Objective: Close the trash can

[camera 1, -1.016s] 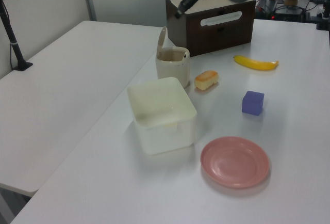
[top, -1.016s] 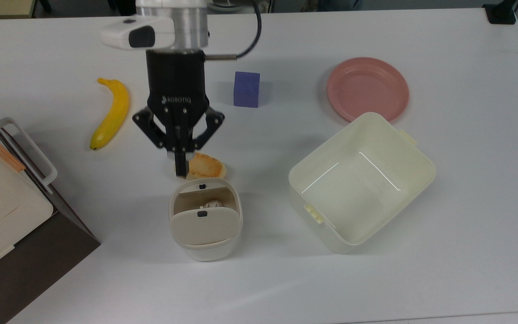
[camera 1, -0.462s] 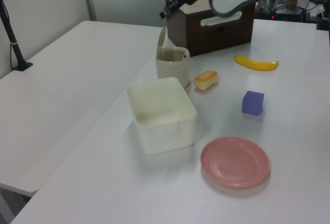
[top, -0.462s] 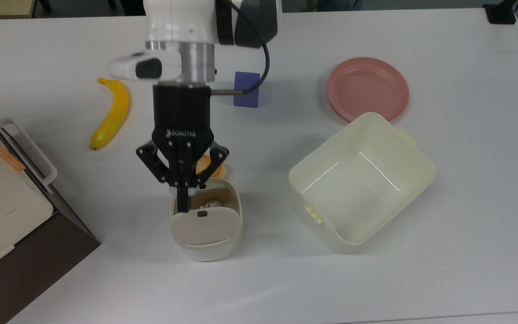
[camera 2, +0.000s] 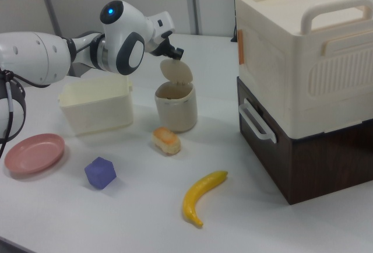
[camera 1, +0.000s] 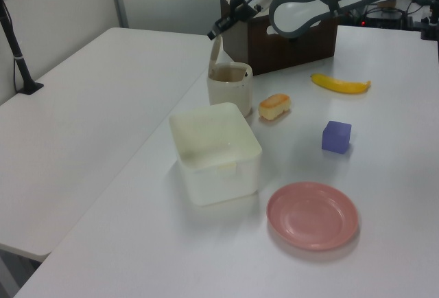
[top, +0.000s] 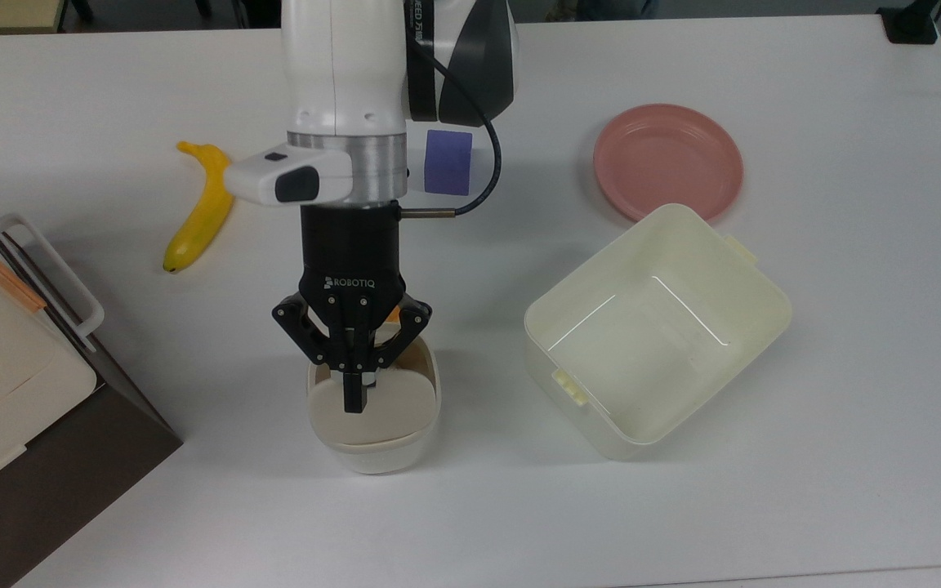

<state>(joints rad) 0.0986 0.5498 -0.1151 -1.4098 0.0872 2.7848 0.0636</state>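
Note:
The trash can (top: 376, 453) is a small off-white bin at the table's middle front in the top view. Its beige lid (top: 399, 408) stands raised on its hinge, leaving the mouth open. In the left view the lid (camera 1: 217, 52) rises upright over the trash can (camera 1: 230, 86). My gripper (top: 354, 402) hangs over the lid with its fingers shut together and nothing held. In the left view the gripper (camera 1: 211, 35) is at the lid's top edge. The right view shows the gripper (camera 2: 178, 53) just above the lid (camera 2: 176, 72) of the trash can (camera 2: 175, 110). I cannot tell whether they touch.
A piece of bread (camera 1: 274, 106) lies just behind the can. A banana (top: 197, 214), a purple cube (top: 448, 162) and a pink plate (top: 668, 159) lie further back. A lidless cream tub (top: 752, 273) stands on the top view's right. A large box (top: 5, 359) is at the top view's left.
My gripper has travelled down the top view, from beside the bread to over the can's lid, staying shut. The lid still stands raised.

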